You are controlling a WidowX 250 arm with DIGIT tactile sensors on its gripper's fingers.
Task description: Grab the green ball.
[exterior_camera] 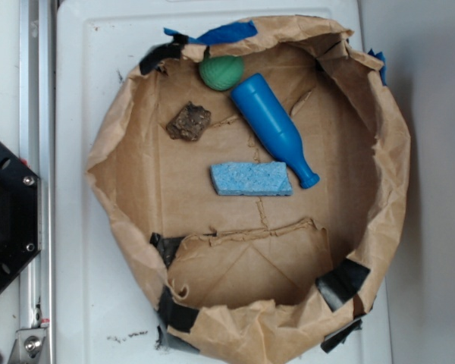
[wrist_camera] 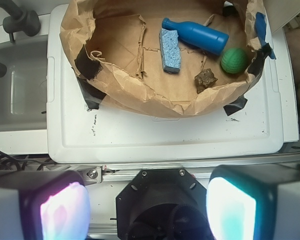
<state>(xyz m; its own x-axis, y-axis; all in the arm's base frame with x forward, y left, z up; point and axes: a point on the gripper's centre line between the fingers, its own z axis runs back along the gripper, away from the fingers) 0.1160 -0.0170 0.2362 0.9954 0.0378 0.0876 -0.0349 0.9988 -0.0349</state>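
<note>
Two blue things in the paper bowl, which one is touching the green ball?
The blue bottle toy: its wide base end rests against the green ball near the bowl's wall. The flat blue sponge lies apart, mid-floor, by the bottle's narrow neck.

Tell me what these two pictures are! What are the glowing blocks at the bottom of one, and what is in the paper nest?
They show a robot arm's play area. One picture looks straight down from above. The other comes from a camera on the arm's wrist, so the two glowing blocks are the fingers of its hand, spread open and holding nothing. The crumpled brown paper nest sits on a white plastic lid. Inside lie a small matte green ball, a blue plastic toy bottle on its side, a flat blue sponge and a rough brown lump. The hand is far from the ball and has not grabbed it yet.
</note>
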